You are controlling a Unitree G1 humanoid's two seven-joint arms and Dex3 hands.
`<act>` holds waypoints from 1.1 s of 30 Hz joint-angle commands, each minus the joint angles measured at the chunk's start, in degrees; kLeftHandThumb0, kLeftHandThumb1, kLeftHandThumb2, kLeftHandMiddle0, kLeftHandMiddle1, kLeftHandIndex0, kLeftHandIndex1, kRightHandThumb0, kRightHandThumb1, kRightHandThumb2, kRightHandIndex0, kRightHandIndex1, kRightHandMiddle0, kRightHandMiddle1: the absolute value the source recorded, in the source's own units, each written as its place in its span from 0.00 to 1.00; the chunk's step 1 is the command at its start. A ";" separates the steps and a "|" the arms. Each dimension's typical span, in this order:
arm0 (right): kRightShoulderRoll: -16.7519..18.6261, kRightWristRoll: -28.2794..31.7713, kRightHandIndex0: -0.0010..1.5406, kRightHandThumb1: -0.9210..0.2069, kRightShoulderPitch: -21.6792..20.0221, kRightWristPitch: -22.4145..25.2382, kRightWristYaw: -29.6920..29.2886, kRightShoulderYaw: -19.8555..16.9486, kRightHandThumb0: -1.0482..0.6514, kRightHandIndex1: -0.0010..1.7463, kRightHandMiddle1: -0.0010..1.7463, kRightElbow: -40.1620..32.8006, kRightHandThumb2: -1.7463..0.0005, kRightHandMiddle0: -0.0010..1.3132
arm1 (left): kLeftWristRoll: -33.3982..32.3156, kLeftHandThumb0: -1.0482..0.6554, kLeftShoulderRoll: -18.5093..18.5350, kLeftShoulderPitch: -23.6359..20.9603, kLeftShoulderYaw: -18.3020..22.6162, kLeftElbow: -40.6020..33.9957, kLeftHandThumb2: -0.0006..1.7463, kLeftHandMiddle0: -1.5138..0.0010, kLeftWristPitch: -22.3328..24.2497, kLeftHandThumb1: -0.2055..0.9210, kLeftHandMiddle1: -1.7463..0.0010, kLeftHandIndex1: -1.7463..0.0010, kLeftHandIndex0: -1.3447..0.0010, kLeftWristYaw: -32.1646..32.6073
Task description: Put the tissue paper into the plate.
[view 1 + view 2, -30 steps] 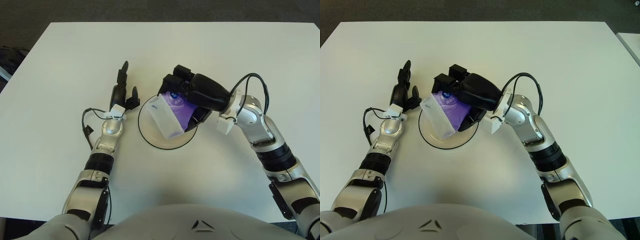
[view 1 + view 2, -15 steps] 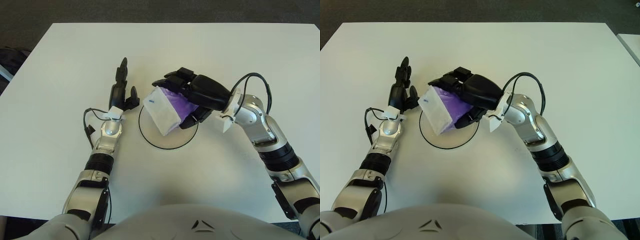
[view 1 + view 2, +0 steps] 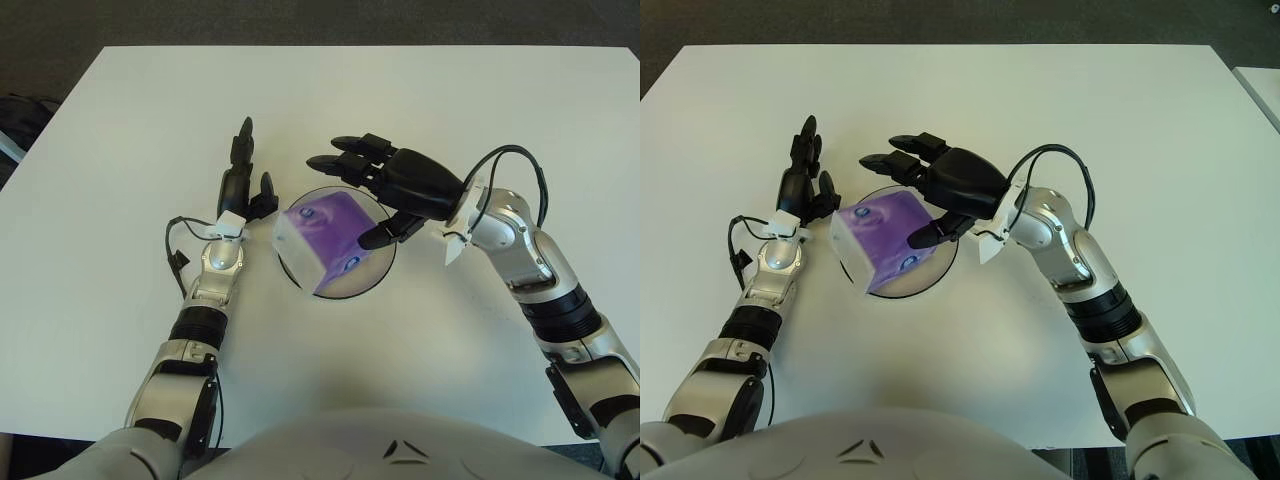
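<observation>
A purple and white tissue pack (image 3: 322, 241) lies on the round clear plate (image 3: 381, 275) with the dark rim, leaning over the plate's left edge. My right hand (image 3: 385, 188) hovers just above and behind the pack with its fingers spread, no longer touching it. My left hand (image 3: 243, 185) rests on the table just left of the plate, fingers extended and empty. The pack (image 3: 881, 243) and the right hand (image 3: 940, 185) also show in the right eye view.
The white table (image 3: 120, 120) stretches around the plate. Its far edge and left edge border dark floor. A black cable (image 3: 515, 165) loops off my right wrist.
My right hand has opened and let go of the tissue pack, which dropped onto the plate and shifted left. The left hand has stayed in place.
</observation>
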 commanded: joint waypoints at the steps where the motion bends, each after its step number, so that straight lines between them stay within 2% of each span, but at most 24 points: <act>1: -0.85 -1.05 0.02 0.00 -0.52 -0.94 -0.79 -0.52 0.03 0.09 0.18 0.53 0.47 0.00 | 0.79 0.13 -3.96 9.86 -1.88 9.83 0.56 0.90 0.46 1.00 0.99 0.89 1.00 0.09; 9: -1.42 -0.73 0.01 0.00 -1.22 -1.56 -0.22 -0.46 0.02 0.07 0.15 1.43 0.48 0.00 | 0.99 0.12 -4.02 9.12 -1.75 12.22 0.56 0.92 -0.36 1.00 1.00 0.87 1.00 0.55; 14: -2.55 -1.36 0.00 0.00 -2.63 -5.37 -1.05 -0.15 0.00 0.01 0.04 3.49 0.54 0.00 | 1.46 0.11 -3.79 8.64 -1.81 13.55 0.56 0.93 -0.59 1.00 1.00 0.87 1.00 0.97; 24: -3.05 -1.38 0.00 0.00 -3.94 -9.86 -3.19 -0.73 0.00 0.00 0.00 6.48 0.62 0.00 | 2.98 0.10 -3.33 7.75 -2.06 15.65 0.56 0.93 -0.88 1.00 1.00 0.86 1.00 2.82; 29: -3.28 -0.29 0.00 0.00 -4.39 -9.93 -2.85 -1.20 0.00 0.00 0.00 6.93 0.65 0.00 | 3.14 0.09 -3.17 7.39 -2.12 16.50 0.55 0.94 -0.74 1.00 1.00 0.86 1.00 3.05; 33: -3.52 1.27 0.00 0.00 -5.43 -7.71 -1.15 -1.97 0.00 0.00 0.00 6.98 0.67 0.00 | 3.33 0.09 -3.13 7.06 -2.27 17.06 0.55 0.95 -0.45 1.00 1.00 0.86 1.00 3.34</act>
